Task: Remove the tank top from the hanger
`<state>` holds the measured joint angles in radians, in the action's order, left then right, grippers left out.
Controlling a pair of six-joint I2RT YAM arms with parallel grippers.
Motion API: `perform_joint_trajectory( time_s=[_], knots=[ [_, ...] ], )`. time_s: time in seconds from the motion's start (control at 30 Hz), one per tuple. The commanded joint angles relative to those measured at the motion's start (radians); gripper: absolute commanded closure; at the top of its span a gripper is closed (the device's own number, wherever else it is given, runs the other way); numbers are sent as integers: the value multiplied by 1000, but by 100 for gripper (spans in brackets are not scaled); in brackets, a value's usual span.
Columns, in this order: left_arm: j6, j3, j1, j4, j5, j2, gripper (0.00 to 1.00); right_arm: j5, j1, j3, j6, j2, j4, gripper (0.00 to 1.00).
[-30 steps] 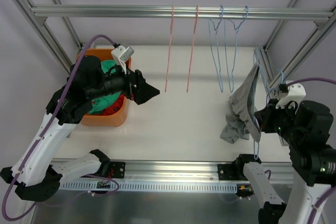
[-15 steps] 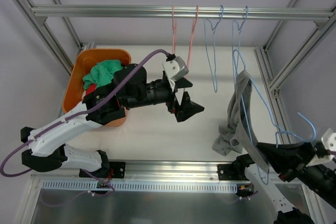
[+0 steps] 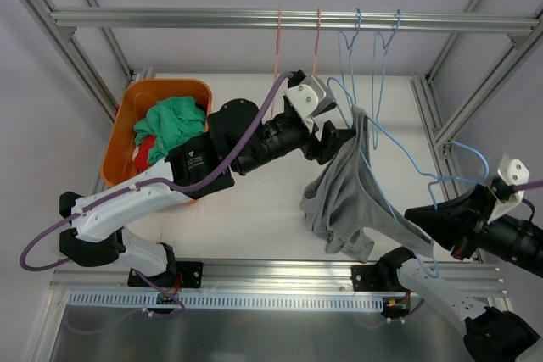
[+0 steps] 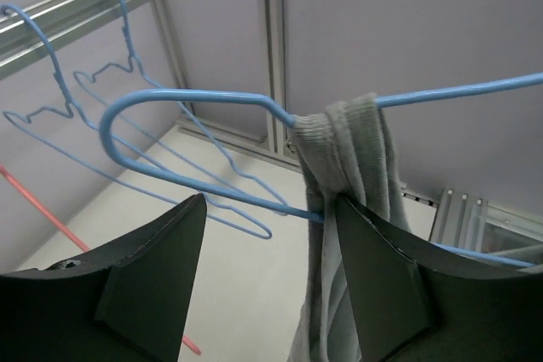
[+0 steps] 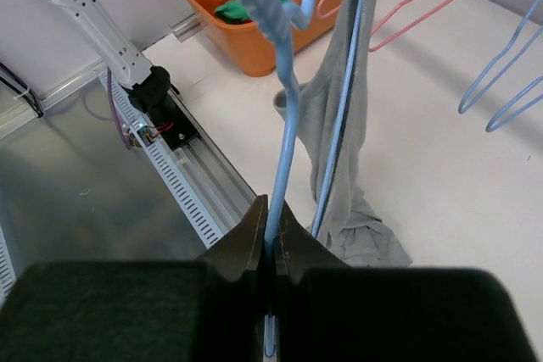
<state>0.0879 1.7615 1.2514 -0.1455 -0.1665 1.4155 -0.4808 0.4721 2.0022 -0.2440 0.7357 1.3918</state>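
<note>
Item one: your orange bin (image 3: 119, 137) is sitting at far left, holding green cloth (image 3: 174, 116). Item two: your left gripper (image 4: 271, 294) is reaching with its fingers spread, and a strap of the grey tank top (image 3: 339, 197) is passing between them, close beside one finger. Item three: that tank top is hanging mid-table, looped over the wire of a blue hanger (image 4: 204, 94). Item four: your right gripper (image 5: 271, 231) is pinching the hanger's wire.

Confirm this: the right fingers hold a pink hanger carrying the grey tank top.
Wrong colour: the hanger in the right fingers is blue, not pink; the right wrist view shows it. It does carry the grey tank top.
</note>
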Motion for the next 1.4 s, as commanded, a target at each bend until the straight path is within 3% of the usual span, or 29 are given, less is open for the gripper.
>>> perform_joint_trajectory(
  time_s=[0.0,0.13,0.23,0.4,0.7,0.83,0.9,1.03,1.1,1.2,1.27,1.37],
  knots=[
    [47,-43,13,99,-47,-32,36,60,23,44,-11,45,-8,100],
    [46,-99,13,116,-24,-55,25,137,30,92,-9,96,-11,100],
    [39,-148,13,123,-74,-87,25,226,30,96,-8,119,-11,100],
    [67,-220,13,213,-125,-135,27,114,30,69,-12,163,-11,100],
    [113,-162,6,247,-151,-93,35,53,30,50,-18,172,-13,100],
    [108,-142,-7,259,-162,-63,45,39,31,55,-20,177,-13,100],
    [107,-129,-18,261,-180,-43,57,27,30,55,-20,176,-16,100],
    [73,-135,-49,262,-156,-33,63,11,31,52,-23,171,-19,100],
    [47,-139,-59,262,-134,-36,76,18,31,52,-26,169,-19,100],
    [35,-143,-69,264,-117,-41,81,16,31,50,-29,171,-19,100],
    [33,-145,-70,268,-117,-43,97,21,30,44,-29,172,-19,100],
    [20,-157,-69,270,-178,-68,100,74,34,15,-47,169,-13,100]
  ],
)
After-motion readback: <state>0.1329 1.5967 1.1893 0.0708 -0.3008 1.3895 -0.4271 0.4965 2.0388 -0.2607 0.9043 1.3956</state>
